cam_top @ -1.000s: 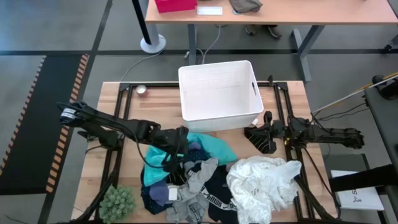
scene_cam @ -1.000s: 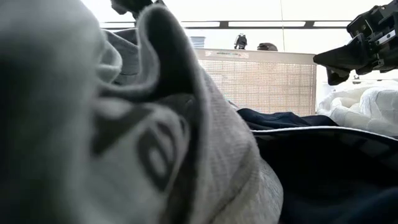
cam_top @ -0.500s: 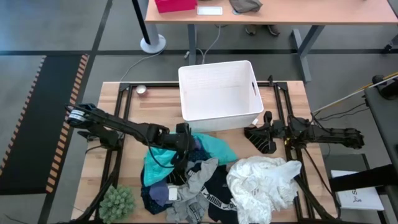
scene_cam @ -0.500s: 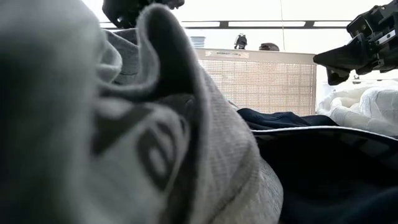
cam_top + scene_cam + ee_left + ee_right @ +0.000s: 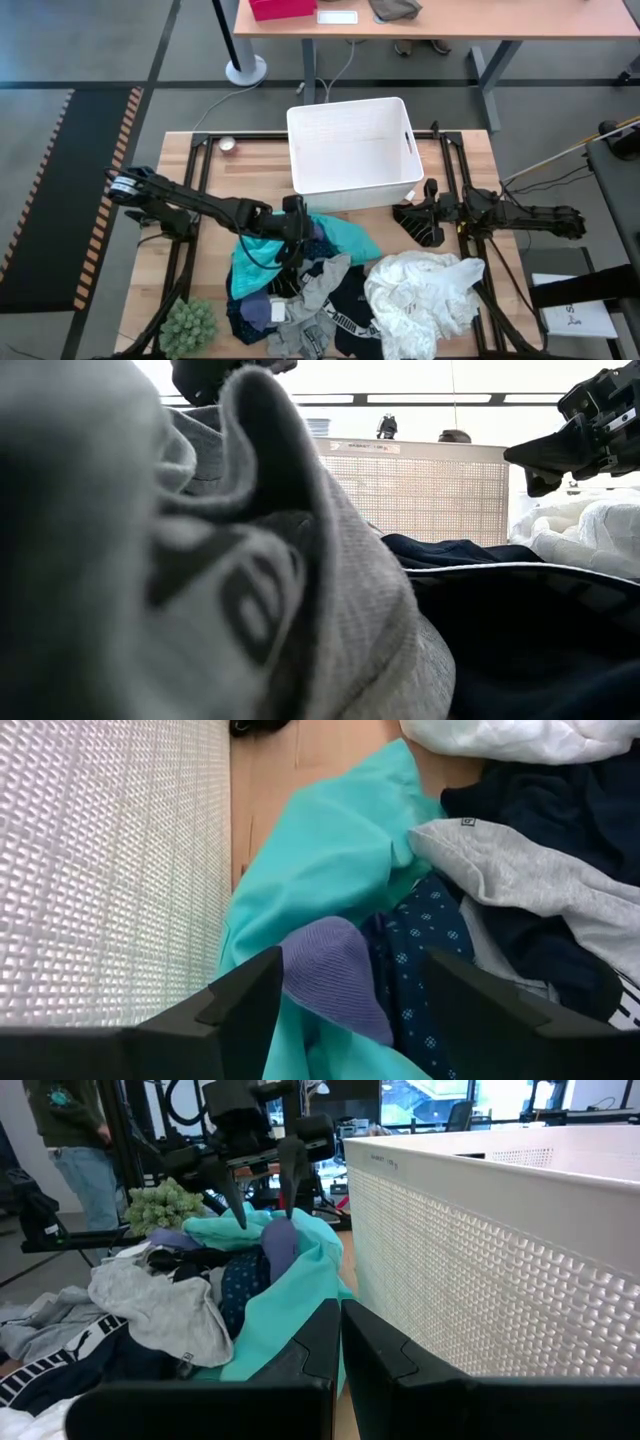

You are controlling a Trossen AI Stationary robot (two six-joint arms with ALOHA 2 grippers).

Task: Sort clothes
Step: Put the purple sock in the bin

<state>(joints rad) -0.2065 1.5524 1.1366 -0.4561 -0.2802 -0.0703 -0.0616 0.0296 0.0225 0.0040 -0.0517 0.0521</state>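
Observation:
The clothes lie heaped on the table's near half: a teal garment [image 5: 345, 238] [image 5: 320, 850], a navy patterned one [image 5: 415, 950], a grey one [image 5: 315, 300], black ones with white print [image 5: 350, 315] and a large white one [image 5: 425, 290]. My left gripper [image 5: 288, 250] [image 5: 352, 960] is open and slants down over the heap's left part. Its fingers stand on either side of a purple piece [image 5: 325, 970] that lies on the teal garment. I cannot tell whether they touch it. My right gripper [image 5: 418, 222] [image 5: 340, 1340] is shut and waits level beside the bin's near right corner.
A white plastic bin [image 5: 350, 150] stands at the table's far middle, just behind the heap. A green spiky plant [image 5: 188, 325] sits at the near left corner. Bare wood shows at the table's left [image 5: 180, 200]. A person [image 5: 75, 1140] stands beyond the table.
My left gripper has moved a little toward the table's right edge and sunk toward the heap, with its wrist turning. For the last half second it has kept still. The clothes have not moved.

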